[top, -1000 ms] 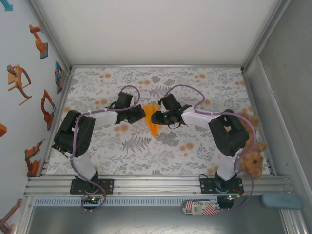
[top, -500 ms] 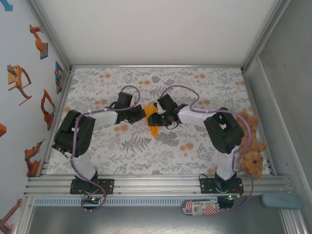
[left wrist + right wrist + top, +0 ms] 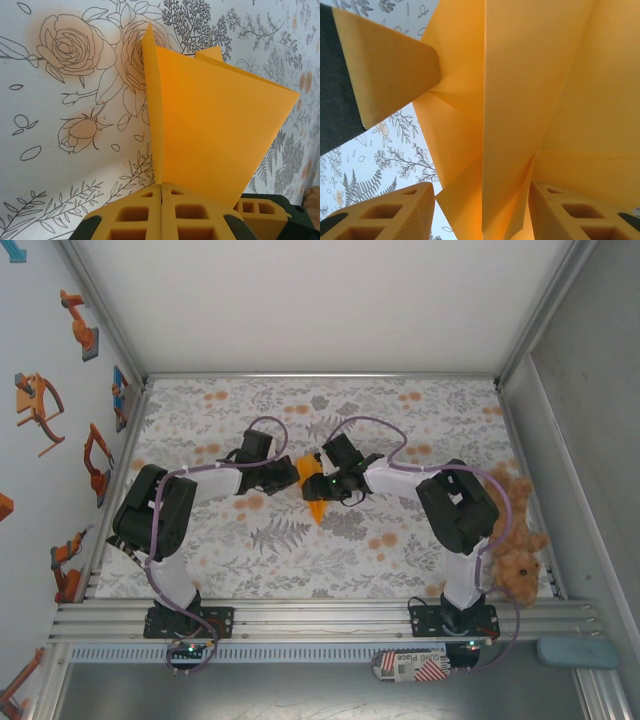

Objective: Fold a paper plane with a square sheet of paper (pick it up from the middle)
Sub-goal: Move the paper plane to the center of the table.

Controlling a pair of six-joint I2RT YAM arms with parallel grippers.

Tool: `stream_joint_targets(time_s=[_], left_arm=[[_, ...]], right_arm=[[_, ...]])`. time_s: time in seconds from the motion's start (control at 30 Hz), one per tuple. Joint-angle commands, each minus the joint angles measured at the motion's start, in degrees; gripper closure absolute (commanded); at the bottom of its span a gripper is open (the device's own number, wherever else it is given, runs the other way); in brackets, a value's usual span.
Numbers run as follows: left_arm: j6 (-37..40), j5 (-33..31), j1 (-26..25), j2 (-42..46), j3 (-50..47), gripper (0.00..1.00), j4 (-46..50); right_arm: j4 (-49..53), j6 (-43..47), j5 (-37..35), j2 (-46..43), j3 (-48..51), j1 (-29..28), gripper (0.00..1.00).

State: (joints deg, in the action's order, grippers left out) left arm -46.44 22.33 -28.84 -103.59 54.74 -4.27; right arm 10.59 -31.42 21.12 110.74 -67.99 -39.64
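The orange-yellow paper plane (image 3: 316,504) is held at the middle of the table, pointed end toward the arms' bases. My left gripper (image 3: 296,476) is shut on its back end. In the left wrist view the folded sheet (image 3: 215,130) stands up out of the closed left gripper (image 3: 162,189), one flap on edge. My right gripper (image 3: 316,484) meets it from the right. In the right wrist view its fingers (image 3: 395,215) stand apart on both sides of the creased paper (image 3: 520,100), with cloth showing between the left finger and the paper. A left-gripper finger (image 3: 390,70) touches the paper there.
The flower-print cloth (image 3: 400,410) covers the table. A brown plush teddy (image 3: 515,565) lies at the right edge beside the right arm. A grey-blue pad (image 3: 578,652) rests on the near frame at the right. Side walls close in the table.
My right gripper has shifted a little left and over the paper, covering more of it. The left gripper has kept its grip and its place.
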Motion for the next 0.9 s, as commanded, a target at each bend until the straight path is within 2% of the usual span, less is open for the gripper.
stream_joint_targets(time_s=[0.0,0.2,0.57,0.73,0.87], left_arm=[[0.6,0.7,0.2,-0.6,0.9,0.98,0.7],[0.6,0.5,0.1,-0.4,0.6,0.98,0.7],[0.5,0.5,0.1,0.3,0.6,0.91,1.0],[0.7,-1.3,1.0,3.1,0.3,0.81,3.1],[1.5,-6.2,2.9,8.2,-0.8,0.66,7.1]], right_arm=[[1.8,0.8,-2.6,0.7,-1.7,-0.5,0.55],[5.0,0.9,-5.2,2.1,-3.4,-0.6,0.69],[6.3,0.3,-6.0,3.3,-4.7,-1.1,0.78],[8.1,0.3,-10.7,1.7,-4.9,-1.0,0.9],[10.9,0.2,-18.4,0.3,-6.1,-0.8,0.95]])
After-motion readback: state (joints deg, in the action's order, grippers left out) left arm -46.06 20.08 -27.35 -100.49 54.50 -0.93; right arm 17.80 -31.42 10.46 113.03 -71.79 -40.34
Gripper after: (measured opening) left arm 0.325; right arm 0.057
